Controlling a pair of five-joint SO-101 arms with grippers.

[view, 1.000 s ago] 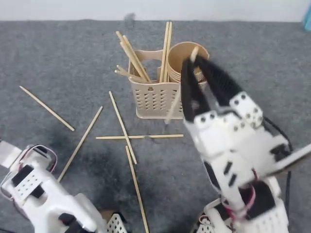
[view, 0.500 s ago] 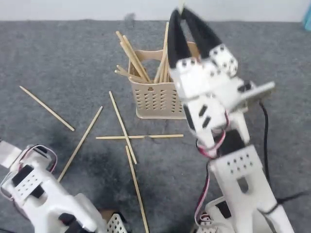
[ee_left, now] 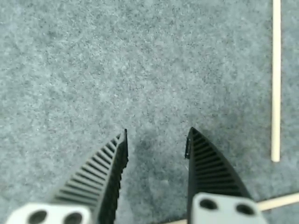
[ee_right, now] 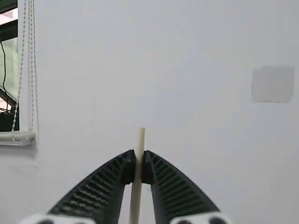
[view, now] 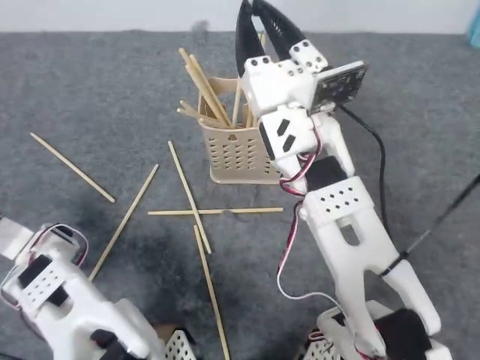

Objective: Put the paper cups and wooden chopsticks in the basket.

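Grey carpeted table point(view: 90, 90) — basket point(view: 236, 154) and loose chopsticks point(view: 124, 222) on it.

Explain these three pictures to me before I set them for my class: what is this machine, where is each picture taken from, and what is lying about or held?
These are two small robot arms at a table covered in grey carpet. The high view comes from a fixed camera looking down. In it the right arm stretches over a beige basket with chopsticks standing in it. The left arm sits at the picture's lower edge. Five loose chopsticks lie on the carpet. The other two pictures come from cameras on the arms' wrists, looking along their black jaws. In the right wrist view the jaws are shut on a chopstick, raised before a pale wall. In the left wrist view the jaws stand open above the carpet, with another stick lying nearby.
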